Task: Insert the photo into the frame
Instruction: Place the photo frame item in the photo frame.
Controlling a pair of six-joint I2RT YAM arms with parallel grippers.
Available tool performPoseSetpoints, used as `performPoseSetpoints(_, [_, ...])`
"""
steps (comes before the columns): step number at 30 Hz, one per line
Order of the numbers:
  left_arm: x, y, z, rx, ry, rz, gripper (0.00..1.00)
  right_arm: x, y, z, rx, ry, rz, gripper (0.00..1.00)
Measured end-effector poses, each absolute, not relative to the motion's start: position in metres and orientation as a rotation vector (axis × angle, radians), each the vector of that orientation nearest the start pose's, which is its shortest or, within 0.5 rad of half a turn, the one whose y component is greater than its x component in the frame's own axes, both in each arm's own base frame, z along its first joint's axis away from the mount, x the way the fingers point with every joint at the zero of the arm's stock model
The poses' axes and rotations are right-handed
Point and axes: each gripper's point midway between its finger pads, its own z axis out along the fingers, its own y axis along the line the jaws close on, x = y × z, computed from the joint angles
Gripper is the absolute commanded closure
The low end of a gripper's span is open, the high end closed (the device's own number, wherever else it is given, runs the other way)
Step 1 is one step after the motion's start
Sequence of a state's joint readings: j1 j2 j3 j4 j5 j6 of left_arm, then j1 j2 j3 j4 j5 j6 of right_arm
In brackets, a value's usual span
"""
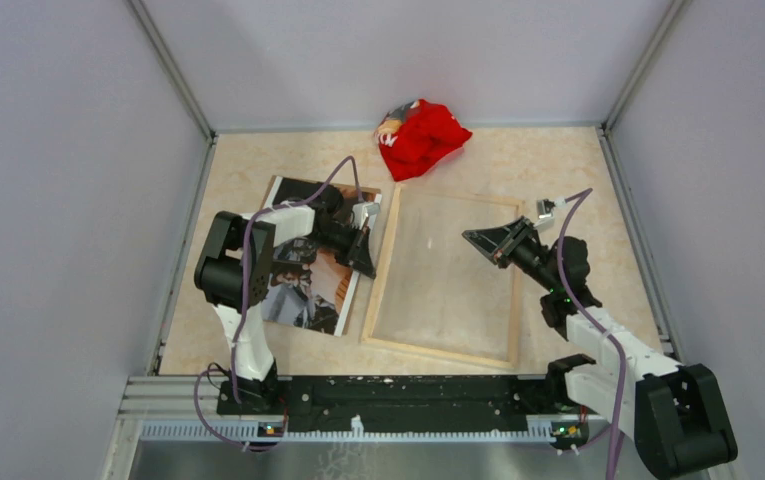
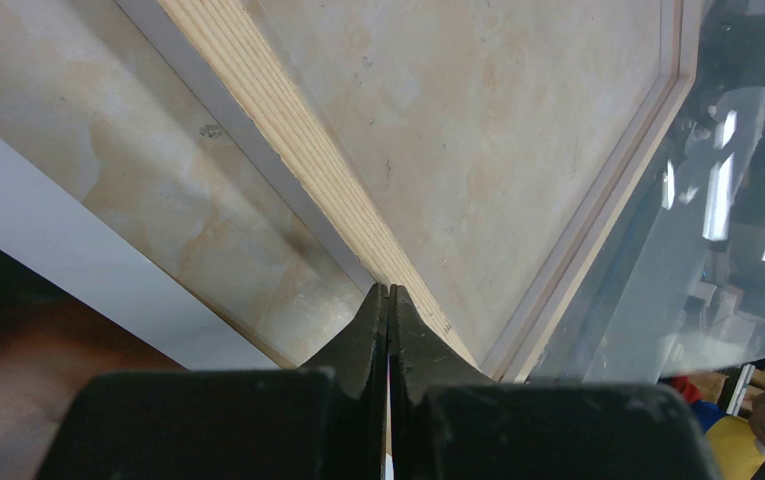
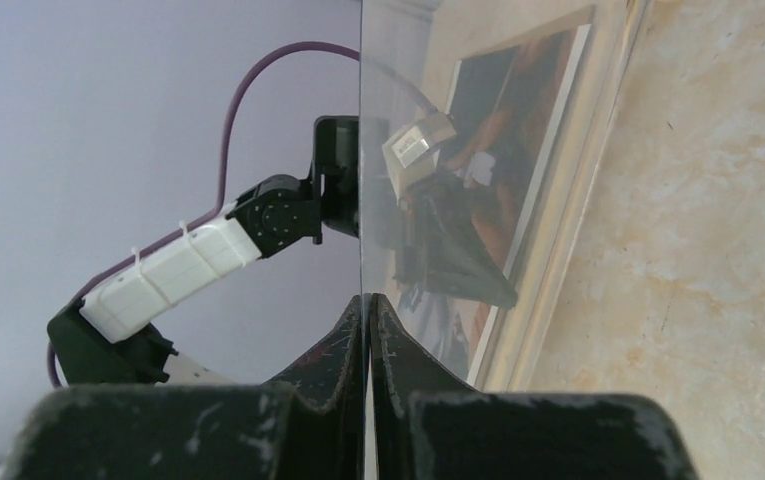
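Photo (image 1: 308,300) is lying face up on the left of the surface (image 1: 258,160), just beside the frame (image 1: 438,353), and looks like light floppy paper that'd crease, so I'd take a free edge; left tool (image 1: 367,264) is pinched shut, right tool (image 1: 471,236) pinches the clear pane (image 1: 448,285).

Left end effector (image 2: 390,292) closed tight, tips at pale wood edge of the frame (image 2: 263,110), beige table (image 2: 143,160) alongside
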State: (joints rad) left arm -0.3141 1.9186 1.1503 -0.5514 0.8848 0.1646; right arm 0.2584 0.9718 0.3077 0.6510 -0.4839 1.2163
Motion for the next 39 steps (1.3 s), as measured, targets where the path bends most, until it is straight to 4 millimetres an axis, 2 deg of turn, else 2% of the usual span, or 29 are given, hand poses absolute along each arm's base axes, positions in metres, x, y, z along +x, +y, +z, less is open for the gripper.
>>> performPoseSetpoints(3, [0.278, -0.229, 0.040, 0.794, 2.564, -1.291, 1.00, 0.271, 0.193, 0.213, 0.423, 1.746, 1.500, 1.00])
performPoseSetpoints(17, [0.279, -0.228, 0.039, 0.795, 2.565, -1.285, 1.00, 0.266, 0.192, 0.191, 0.442, 1.793, 1.480, 1.00])
performPoseSetpoints(34, [0.280, -0.227, 0.038, 0.807, 2.564, -1.268, 1.00, 0.257, 0.166, 0.143, 0.513, 1.901, 1.326, 1.00])
performPoseSetpoints(39, [0.280, -0.227, 0.038, 0.807, 2.564, -1.268, 1.00, 0.254, 0.162, 0.135, 0.512, 1.924, 1.291, 1.00])
